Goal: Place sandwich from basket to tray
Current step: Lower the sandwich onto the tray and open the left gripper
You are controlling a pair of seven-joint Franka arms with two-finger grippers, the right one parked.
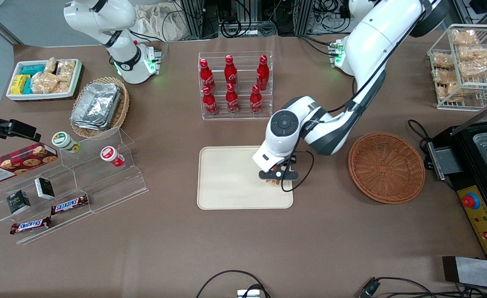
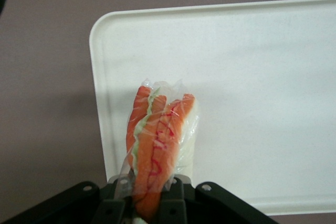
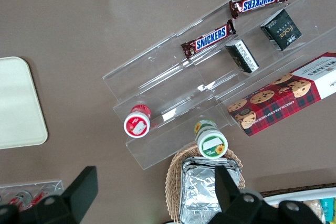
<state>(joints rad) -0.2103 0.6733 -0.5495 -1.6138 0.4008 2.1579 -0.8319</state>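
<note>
My left gripper hangs low over the cream tray, above the tray edge nearest the round basket. It is shut on the sandwich, a clear-wrapped wedge with orange and green filling. In the left wrist view the sandwich sticks out from between the fingers over the tray, close to one rounded corner. From the front only a bit of orange sandwich shows under the gripper. The reddish-brown woven basket lies beside the tray toward the working arm's end, with nothing in it.
A clear rack of red bottles stands farther from the front camera than the tray. A clear stepped shelf with snack bars and cups, a foil-container basket and a white bin sit toward the parked arm's end. A black machine and a wire pastry rack sit past the round basket.
</note>
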